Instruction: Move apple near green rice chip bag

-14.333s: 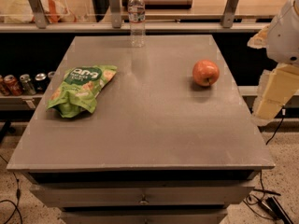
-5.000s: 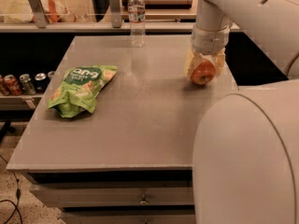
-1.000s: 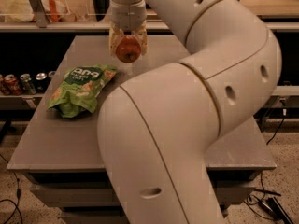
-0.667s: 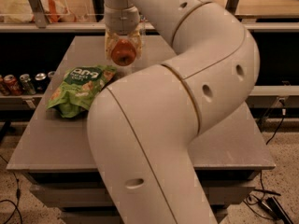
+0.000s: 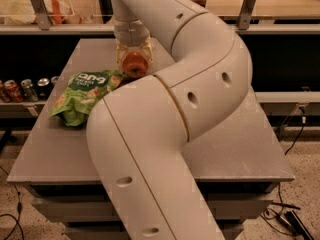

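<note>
The red-orange apple (image 5: 134,64) sits between the fingers of my gripper (image 5: 134,66), which is shut on it. The gripper hangs from my white arm (image 5: 165,109), which fills the middle of the view. The apple is low over the grey table (image 5: 240,139), just right of the green rice chip bag (image 5: 82,95). The bag lies flat on the table's left side, label up. Whether the apple touches the table is hidden by the arm.
Several soda cans (image 5: 22,88) stand on a low shelf left of the table. A shelf rail with metal posts (image 5: 248,6) runs behind the table. Cables (image 5: 280,211) lie on the floor at the right. The water bottle is hidden behind the arm.
The gripper carried the apple from the table's right side leftward and down toward the bag. In the last second it moved slightly lower and nearer the bag's right edge.
</note>
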